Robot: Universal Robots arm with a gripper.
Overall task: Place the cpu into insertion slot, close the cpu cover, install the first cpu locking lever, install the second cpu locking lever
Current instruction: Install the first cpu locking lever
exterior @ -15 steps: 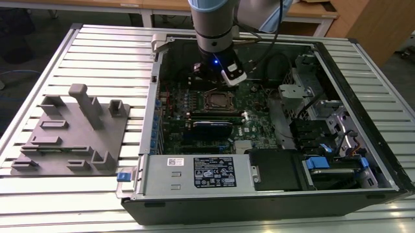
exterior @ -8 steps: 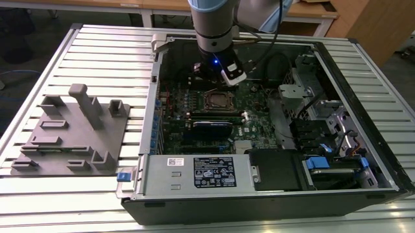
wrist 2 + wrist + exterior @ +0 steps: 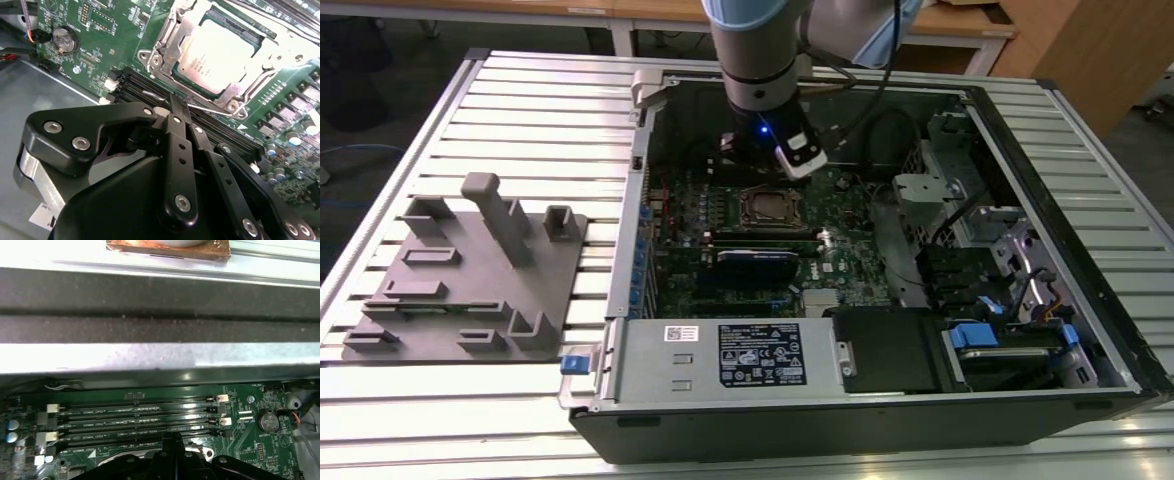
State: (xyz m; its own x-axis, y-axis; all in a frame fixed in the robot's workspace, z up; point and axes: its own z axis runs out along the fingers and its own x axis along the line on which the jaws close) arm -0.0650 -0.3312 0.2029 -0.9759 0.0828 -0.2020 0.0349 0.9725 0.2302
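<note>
Down inside open PC case on slatted counter: gripper, tips pinched narrow, nothing seen btwn them. Just beside tips, thin wire lever along socket edge; touching or not, can't tell. Seated in insertion slot, silver top up: cpu. Lying flat round it: cpu cover. Near tips in first wrist view, black RAM slots on green mobo. Off to exterior view's left, grey fixture.
</note>
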